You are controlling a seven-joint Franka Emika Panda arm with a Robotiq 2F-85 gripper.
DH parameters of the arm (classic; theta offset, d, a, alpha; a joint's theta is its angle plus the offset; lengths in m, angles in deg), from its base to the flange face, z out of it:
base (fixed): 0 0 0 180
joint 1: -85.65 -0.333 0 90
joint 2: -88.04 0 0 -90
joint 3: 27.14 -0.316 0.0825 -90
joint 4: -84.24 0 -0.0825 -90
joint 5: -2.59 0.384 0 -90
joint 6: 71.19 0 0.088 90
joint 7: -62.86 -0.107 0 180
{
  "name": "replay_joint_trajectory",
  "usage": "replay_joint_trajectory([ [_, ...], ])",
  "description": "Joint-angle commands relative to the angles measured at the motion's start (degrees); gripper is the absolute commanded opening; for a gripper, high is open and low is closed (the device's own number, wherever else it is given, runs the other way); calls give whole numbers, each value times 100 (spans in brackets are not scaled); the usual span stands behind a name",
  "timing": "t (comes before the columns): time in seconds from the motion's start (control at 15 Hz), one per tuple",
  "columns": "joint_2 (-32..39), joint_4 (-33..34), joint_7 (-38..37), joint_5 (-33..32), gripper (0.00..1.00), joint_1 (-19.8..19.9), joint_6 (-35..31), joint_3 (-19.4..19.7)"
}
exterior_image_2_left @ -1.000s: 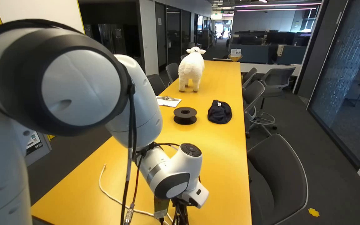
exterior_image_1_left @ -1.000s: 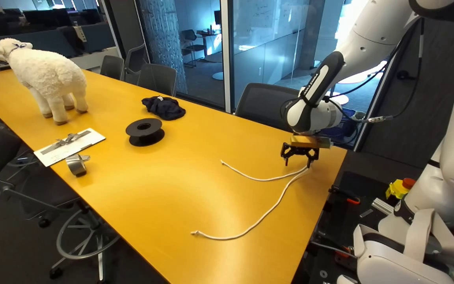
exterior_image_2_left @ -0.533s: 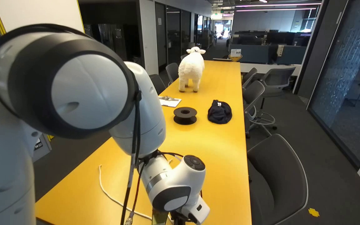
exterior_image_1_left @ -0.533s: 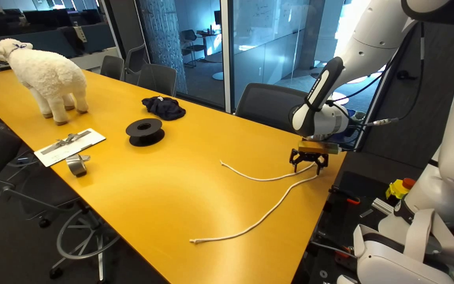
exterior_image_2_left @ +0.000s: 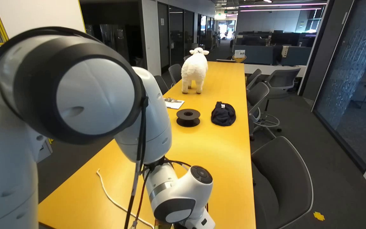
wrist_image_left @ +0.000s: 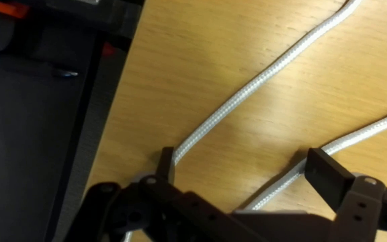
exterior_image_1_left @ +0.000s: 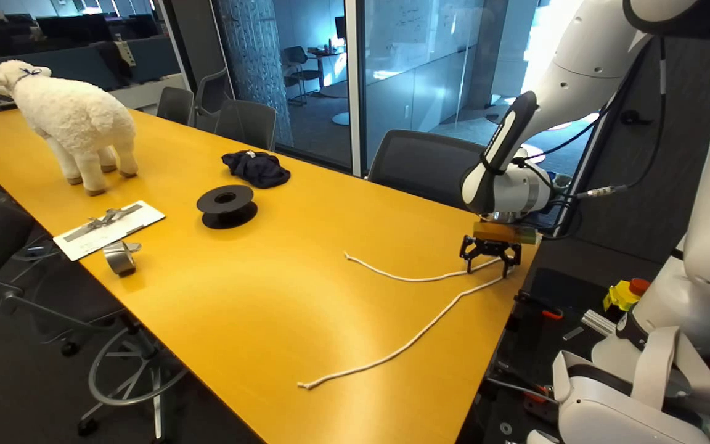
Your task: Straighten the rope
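The whitish rope (exterior_image_1_left: 364,368) lies on the yellow table in a wide, sideways U with its two ends apart. Its bend is at the table's end, partly hidden by my gripper (exterior_image_1_left: 487,272). One strand of the rope also shows in an exterior view (exterior_image_2_left: 109,196); the arm hides the rest there. In the wrist view the gripper (wrist_image_left: 240,154) is open, its fingers wide apart and low over the table. One rope strand (wrist_image_left: 257,81) runs to the left finger; another strand (wrist_image_left: 275,187) passes behind the right finger and through the gap.
The table's end edge (wrist_image_left: 113,104) is close beside the gripper, with a dark bench beyond. A black spool (exterior_image_1_left: 227,206), dark cap (exterior_image_1_left: 256,168), clipboard (exterior_image_1_left: 136,216), tape roll (exterior_image_1_left: 119,259) and toy sheep (exterior_image_1_left: 77,120) stand farther along the table. A chair (exterior_image_2_left: 281,178) stands alongside.
My gripper has moved toward the table's end, slightly lower, staying open. The rope's bend shifted the same way; its near strand is straighter and its near end has swung slightly toward the camera.
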Motion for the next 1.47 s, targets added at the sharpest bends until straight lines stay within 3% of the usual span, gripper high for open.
replay_joint_trajectory([
  [0.0, -422, -65, -427, -685, 100, -432, -32, 344],
  [0.27, -1127, 55, -1166, -2451, 100, -1136, 270, 757],
  [0.47, -1887, 137, -1062, -3259, 100, -1184, 869, 452],
  [0.87, -3735, 295, 355, -3110, 100, -1083, 2855, -355],
  [1.2, -5224, 679, 1836, -3145, 100, -1139, 4987, -492],
  [1.4, -5795, 815, 2436, -3203, 100, -1163, 5742, -472],
])
